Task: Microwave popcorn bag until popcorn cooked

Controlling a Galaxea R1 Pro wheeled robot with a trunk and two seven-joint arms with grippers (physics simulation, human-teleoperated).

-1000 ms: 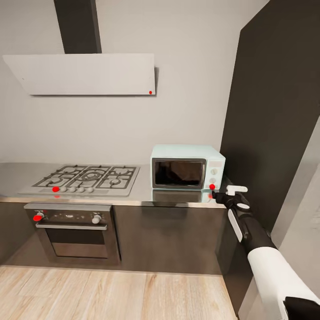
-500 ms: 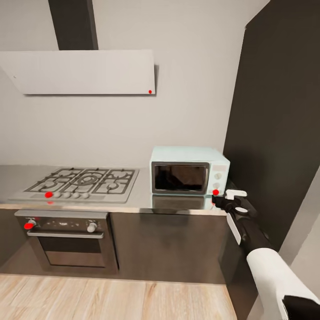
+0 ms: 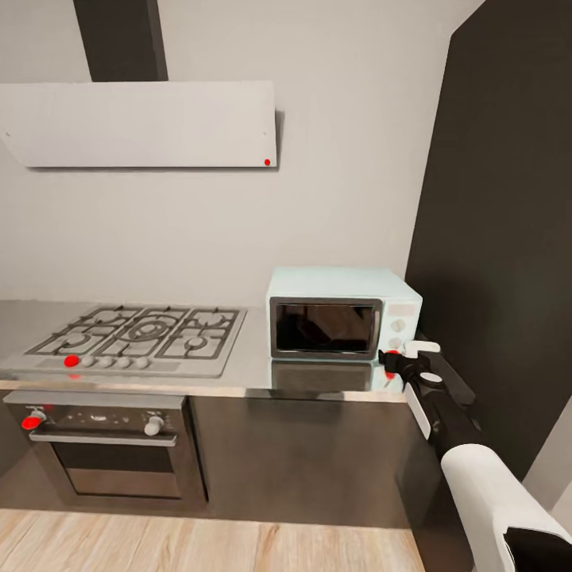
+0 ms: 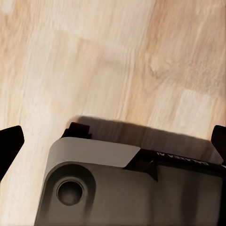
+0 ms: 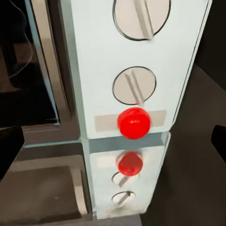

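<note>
The microwave (image 3: 343,314), door shut, stands on the counter (image 3: 246,373) with its red indicator light (image 5: 133,122) directly ahead of the right claw (image 3: 395,363), whose fingers are spread open just before the control panel below two round knobs (image 5: 134,85). The left claw (image 4: 113,141), also open, hangs over the wooden floor (image 4: 94,61), far from the job.

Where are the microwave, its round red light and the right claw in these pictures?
microwave (image 3: 324,327): head view, on the dark glass door.
red light (image 5: 133,123): right wrist view, middle of the round button under the two knobs.
right claw (image 3: 391,361): head view, at the black fingertips.
</note>
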